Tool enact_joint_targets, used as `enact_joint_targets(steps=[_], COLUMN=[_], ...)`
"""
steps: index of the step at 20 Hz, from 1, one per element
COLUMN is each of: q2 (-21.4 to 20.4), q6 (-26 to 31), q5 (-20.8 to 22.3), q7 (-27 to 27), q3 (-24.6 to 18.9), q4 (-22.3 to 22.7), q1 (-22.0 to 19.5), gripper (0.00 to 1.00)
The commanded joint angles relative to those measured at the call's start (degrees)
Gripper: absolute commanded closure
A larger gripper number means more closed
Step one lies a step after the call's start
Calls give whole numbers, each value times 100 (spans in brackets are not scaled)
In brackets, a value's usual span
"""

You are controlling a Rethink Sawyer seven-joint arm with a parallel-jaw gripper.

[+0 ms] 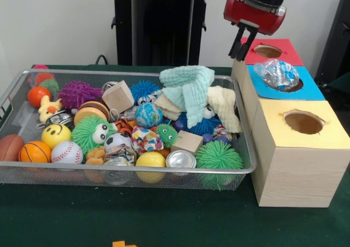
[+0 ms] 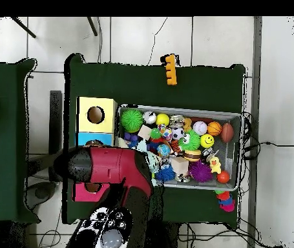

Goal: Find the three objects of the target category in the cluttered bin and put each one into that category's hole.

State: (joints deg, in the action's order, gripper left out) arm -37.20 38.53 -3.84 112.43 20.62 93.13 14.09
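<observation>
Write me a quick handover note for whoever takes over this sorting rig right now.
Gripper: hangs above the red box, nothing visible between its fingers; open or shut unclear.
Boxes: red, blue and yellow tops, one hole each, beside the wire bin.
Done: one crumpled clear plastic item sits in the blue box's hole, not fully through.
Left: the bin is full of balls, wooden blocks, cloths and cans; find the remaining target items.

On the dark green table [image 1: 164, 219], the silver wire bin [image 1: 131, 176] holds a yellow smiley ball [image 1: 56, 135], an orange basketball [image 1: 34, 152], a white red-stitched baseball [image 1: 66, 153], a purple spiky ball [image 1: 80, 94] and a mint-green cloth [image 1: 188, 88], beside red [image 1: 284, 49], blue [image 1: 311, 86] and yellow [image 1: 333, 127] box tops.
</observation>
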Motion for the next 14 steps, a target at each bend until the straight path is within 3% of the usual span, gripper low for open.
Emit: enact_joint_targets(steps=[1,8,14], q2=[34,-569,-901], q6=[-290,-694,-279], q5=[339,269,405], q7=[104,-239,-899], q3=[-623,-1065,-1473], q4=[90,808,658], q1=[-165,-519,-1104], gripper=[100,100,100])
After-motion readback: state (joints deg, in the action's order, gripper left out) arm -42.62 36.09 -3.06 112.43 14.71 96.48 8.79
